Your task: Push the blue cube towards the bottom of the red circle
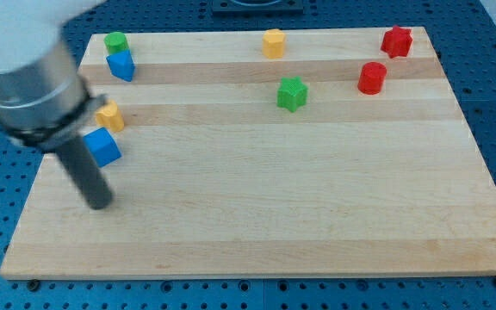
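The blue cube [103,146] sits near the board's left edge. The red circle [371,77], a short red cylinder, stands at the upper right. My tip [99,204] is on the board below the blue cube, slightly to its left, a short gap apart from it. The rod rises up and to the left, blurred, and hides part of the board's left edge.
A yellow block [109,115] sits just above the blue cube. A second blue block [120,65] and a green block [115,41] are at the upper left. A yellow block [273,42] is top centre, a green star [292,93] mid-right, a red star [396,40] top right.
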You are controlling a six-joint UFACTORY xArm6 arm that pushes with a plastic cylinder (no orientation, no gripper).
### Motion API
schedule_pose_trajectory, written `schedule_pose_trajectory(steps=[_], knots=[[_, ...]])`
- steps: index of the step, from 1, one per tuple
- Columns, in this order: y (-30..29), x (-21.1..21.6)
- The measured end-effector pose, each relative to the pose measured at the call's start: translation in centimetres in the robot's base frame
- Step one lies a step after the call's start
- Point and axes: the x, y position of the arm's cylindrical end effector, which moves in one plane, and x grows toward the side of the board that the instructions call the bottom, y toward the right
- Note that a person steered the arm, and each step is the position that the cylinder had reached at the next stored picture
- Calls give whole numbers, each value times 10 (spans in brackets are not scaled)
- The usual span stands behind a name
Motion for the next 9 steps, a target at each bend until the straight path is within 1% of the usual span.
schedule_pose_trajectory(steps=[1,3,5,6,8,9], knots=[[-72,0],[-74,-13],[-74,-69],[-53,-86],[105,-86],[155,-86]])
